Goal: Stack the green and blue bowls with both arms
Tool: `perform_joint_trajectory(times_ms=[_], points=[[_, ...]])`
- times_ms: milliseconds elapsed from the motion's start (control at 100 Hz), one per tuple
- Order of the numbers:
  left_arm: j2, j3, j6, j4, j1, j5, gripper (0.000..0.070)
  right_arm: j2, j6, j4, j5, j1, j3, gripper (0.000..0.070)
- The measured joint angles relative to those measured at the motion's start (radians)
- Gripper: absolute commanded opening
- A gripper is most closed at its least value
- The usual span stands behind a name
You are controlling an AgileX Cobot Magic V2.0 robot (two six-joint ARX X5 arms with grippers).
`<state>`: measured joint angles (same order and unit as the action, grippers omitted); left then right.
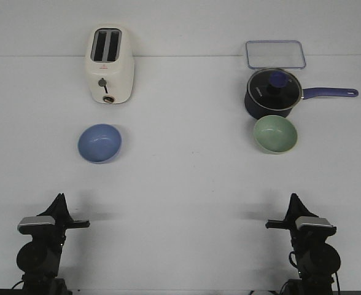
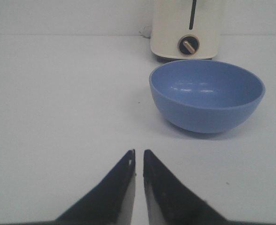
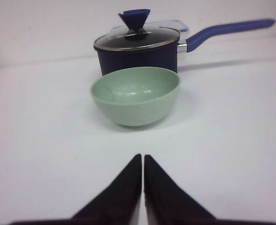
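Note:
The light blue bowl sits upright and empty on the left of the white table; it also shows in the left wrist view. The pale green bowl sits upright on the right, just in front of the navy saucepan; it also shows in the right wrist view. My left gripper rests near the front left, shut and empty, well short of the blue bowl, as the left wrist view shows. My right gripper rests near the front right, shut and empty, as the right wrist view shows.
A cream toaster stands behind the blue bowl. A dark navy lidded saucepan with its long handle pointing right stands right behind the green bowl. A clear rectangular container lies at the back right.

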<state>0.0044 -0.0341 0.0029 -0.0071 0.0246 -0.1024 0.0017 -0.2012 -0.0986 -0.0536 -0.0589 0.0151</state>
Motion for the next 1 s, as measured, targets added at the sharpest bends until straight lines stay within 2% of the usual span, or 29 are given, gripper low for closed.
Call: perform_joint_trajectory(times_ms=[170, 270, 370, 400, 420, 480, 500, 540, 820, 1000], points=[[0.0, 0.0, 0.0, 0.0, 0.0, 0.0, 0.0015, 0.0, -0.143, 0.064, -0.003, 0.0, 0.005, 0.0002], [0.0, 0.0, 0.0, 0.0, 0.0, 0.0, 0.0015, 0.017, -0.216, -0.008, 0.011, 0.0, 0.082, 0.0001], [0.0, 0.0, 0.0, 0.0, 0.0, 0.0, 0.0015, 0.108, -0.23, -0.056, 0.031, 0.0, 0.246, 0.0012], [0.0, 0.0, 0.0, 0.0, 0.0, 0.0, 0.0015, 0.149, -0.222, -0.064, 0.031, 0.0, 0.303, 0.0047], [0.0, 0.0, 0.0, 0.0, 0.0, 0.0, 0.0015, 0.179, -0.214, -0.072, 0.031, 0.0, 0.341, 0.0096], [0.0, 0.0, 0.0, 0.0, 0.0, 0.0, 0.0015, 0.285, -0.18, -0.104, 0.031, 0.0, 0.451, 0.0281], [0.0, 0.0, 0.0, 0.0, 0.0, 0.0, 0.0015, 0.325, -0.167, -0.117, 0.031, 0.0, 0.485, 0.0369], [0.0, 0.0, 0.0, 0.0, 0.0, 0.0, 0.0015, 0.409, -0.145, -0.145, 0.031, 0.0, 0.549, 0.0421], [0.0, 0.0, 0.0, 0.0, 0.0, 0.0, 0.0015, 1.024, -0.056, -0.357, 0.031, -0.003, 0.936, 0.0422], [0.0, 0.0, 0.0, 0.0, 0.0, 0.0, 0.0015, 1.358, -0.037, -0.41, 0.026, -0.033, 1.104, 0.0422]])
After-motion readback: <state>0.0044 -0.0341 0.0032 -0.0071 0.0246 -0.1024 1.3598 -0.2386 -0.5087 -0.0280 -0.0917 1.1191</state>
